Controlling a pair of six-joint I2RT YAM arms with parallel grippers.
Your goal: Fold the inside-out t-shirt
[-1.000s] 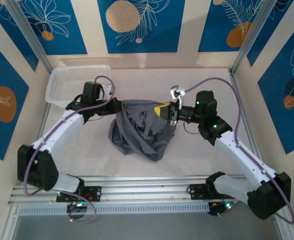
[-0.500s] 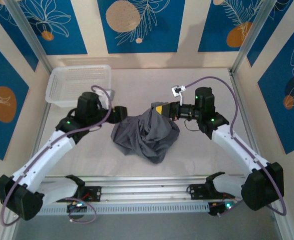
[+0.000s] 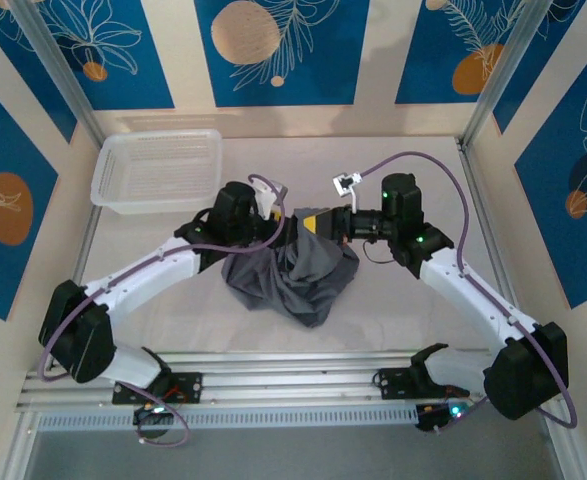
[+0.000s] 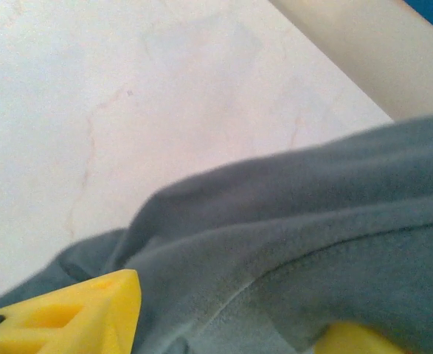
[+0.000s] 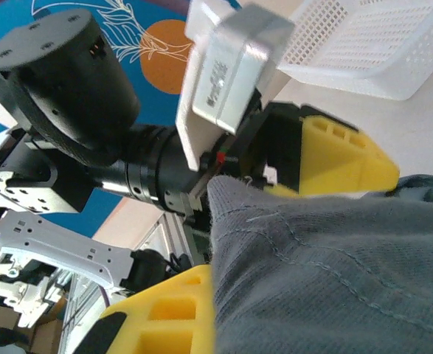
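My left gripper (image 3: 287,220) swung in beside my right gripper (image 3: 311,221), which clamps the t-shirt (image 3: 293,275); cloth trails toward the tabletop's near edge, left's grip unclear

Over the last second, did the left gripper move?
Yes. The left gripper slid right, away from the white basket, over the t-shirt.

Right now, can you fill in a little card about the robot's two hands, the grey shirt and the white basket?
t-shirt: grey, bunched in a crumpled heap in the middle of the table, not folded yet
left hand: at the top of the heap, cloth lying between its yellow fingers; can't tell if it is squeezing
right hand: at the top of the heap from the other side, pinching cloth
both hands: very close together
basket: white, far-left corner, apart from the t-shirt
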